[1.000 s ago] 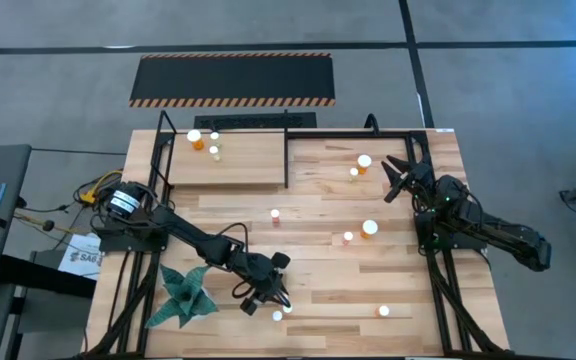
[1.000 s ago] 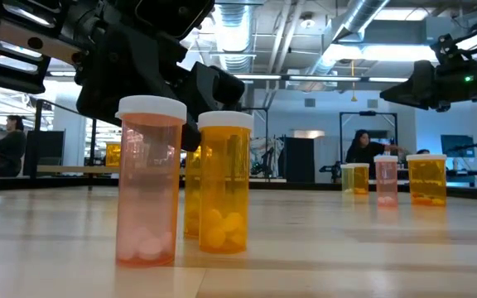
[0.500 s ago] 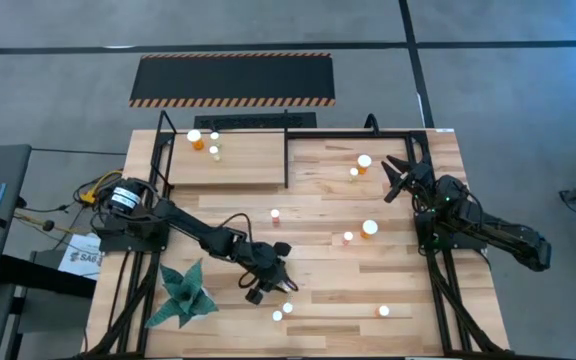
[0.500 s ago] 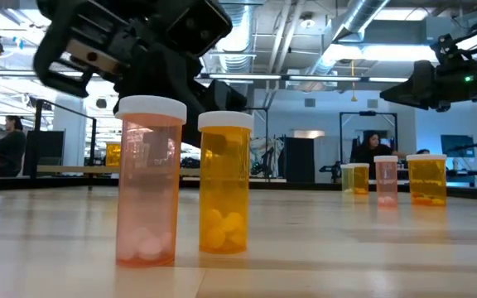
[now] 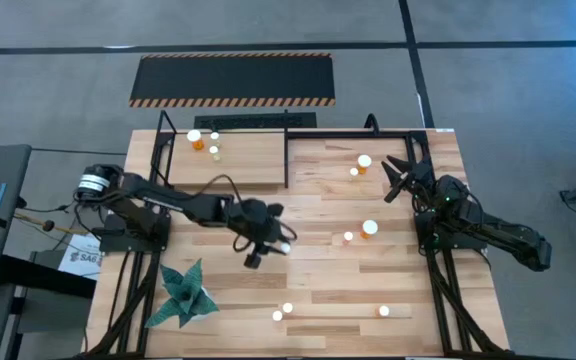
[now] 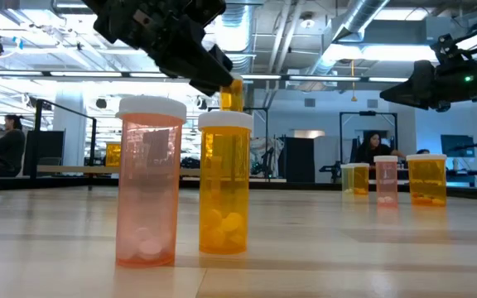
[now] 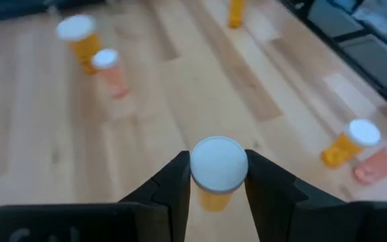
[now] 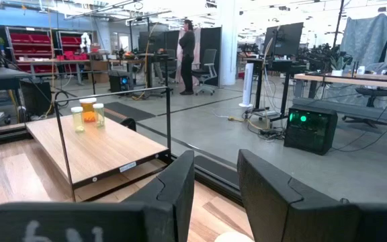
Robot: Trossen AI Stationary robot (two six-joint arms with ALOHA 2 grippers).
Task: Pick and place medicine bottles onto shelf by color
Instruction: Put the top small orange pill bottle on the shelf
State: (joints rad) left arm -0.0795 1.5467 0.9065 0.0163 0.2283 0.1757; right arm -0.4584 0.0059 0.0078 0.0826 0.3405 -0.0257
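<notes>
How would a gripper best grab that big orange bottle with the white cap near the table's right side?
From straight above, closing the fingers on opposite sides just under the cap. The big orange white-capped bottle stands upright, its body is round, and the smaller pinkish bottle stands close beside it.

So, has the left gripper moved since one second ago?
Yes. In the high view the left gripper has gone from near the table's front edge, by two bottles, toward the shelf, shut on an orange bottle.
</notes>
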